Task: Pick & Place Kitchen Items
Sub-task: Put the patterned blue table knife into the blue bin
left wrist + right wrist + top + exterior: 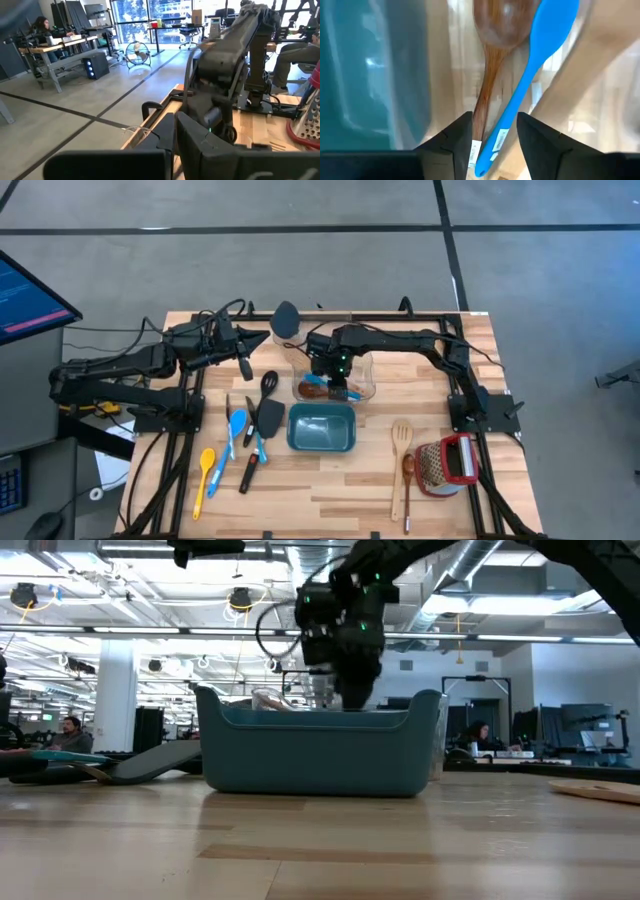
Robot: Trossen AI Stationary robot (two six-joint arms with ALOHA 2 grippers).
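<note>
My right gripper (495, 125) hangs open, pointing down into a clear container (362, 378) just behind the teal bin (321, 442). In that container lie a brown wooden spoon (492, 35) and a blue spoon (532, 70), their handle ends between my right fingers. More kitchen items lie on the table's left: black spatulas (268, 416), a blue spoon (236, 430) and a yellow spoon (204, 470). A pale slotted spatula (401, 440) and a brown spoon (408, 480) lie at the right. My left gripper (245, 366) waits shut at the far left, level above the table. My right gripper's fingers (457, 137) come from above and stand on either side of the blue spoon's handle end (487, 162) and the brown spoon's handle (480, 117). Both spoons slant inside the clear container. Whether a finger still touches either handle, I cannot tell.
A red grater (447, 465) stands at the near right. A dark rounded object (286, 320) sits at the far edge. Black frame rails (190, 430) run along both sides of the table. Bare wood shows in front of the teal bin (320, 745).
</note>
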